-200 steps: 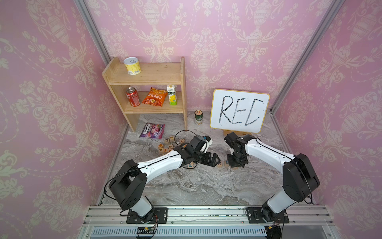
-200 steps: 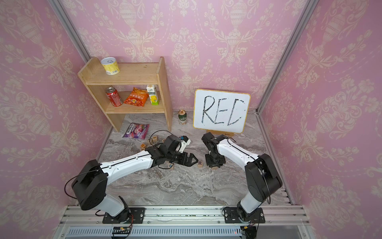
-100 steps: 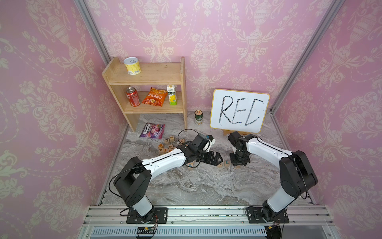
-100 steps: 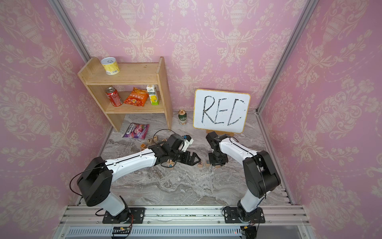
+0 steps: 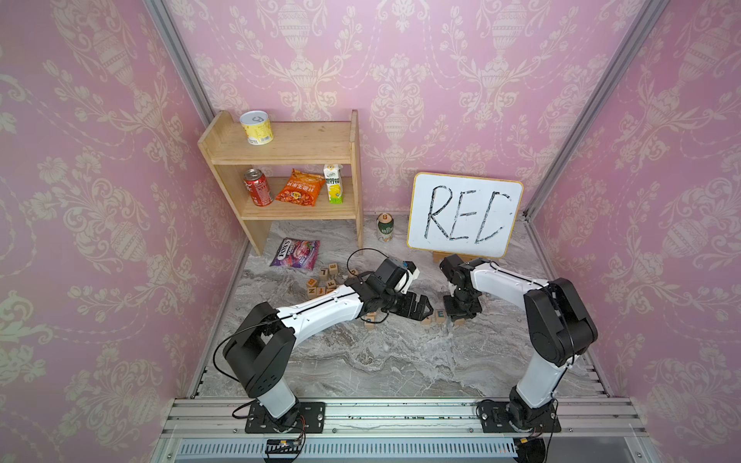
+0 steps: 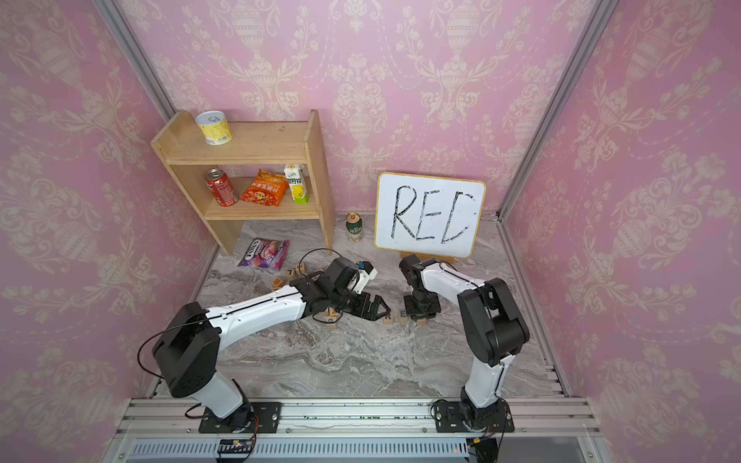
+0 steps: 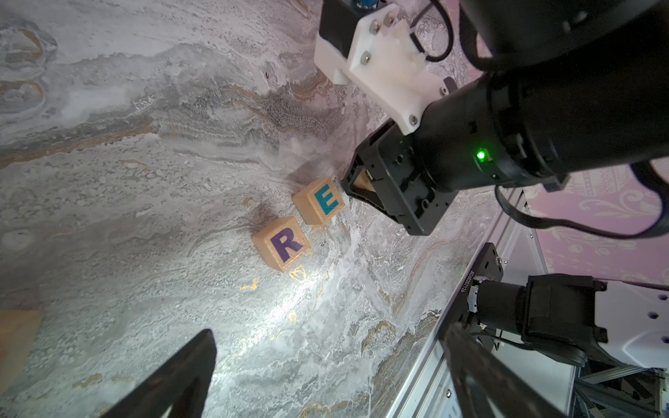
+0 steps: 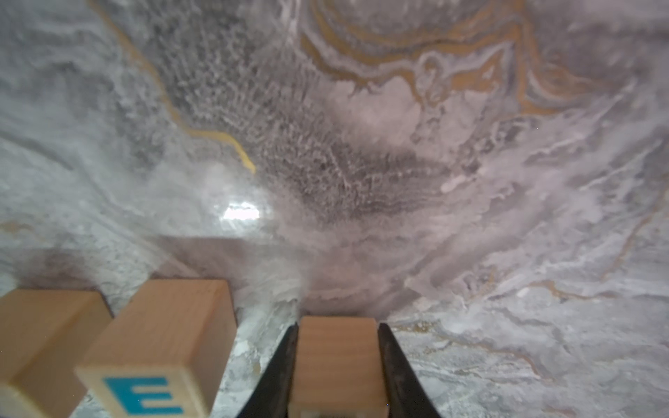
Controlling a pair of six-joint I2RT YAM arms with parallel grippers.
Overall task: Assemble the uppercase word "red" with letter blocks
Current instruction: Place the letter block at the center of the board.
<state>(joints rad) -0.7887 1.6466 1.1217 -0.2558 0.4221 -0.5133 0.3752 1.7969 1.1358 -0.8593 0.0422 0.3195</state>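
Left wrist view: two blocks, R [image 7: 282, 244] and E [image 7: 320, 201], lie side by side near the middle of the table [image 7: 144, 144]. The right gripper [image 7: 360, 182] is clenched on a third block [image 8: 336, 362] just beside the E, its letter hidden. The left gripper [image 7: 329, 329] hovers close by, jaws spread wide, holding nothing. In a top view, at least five spare blocks [image 5: 332, 267] cluster toward the table's back-left corner, in front of one shelf [image 5: 288, 144].
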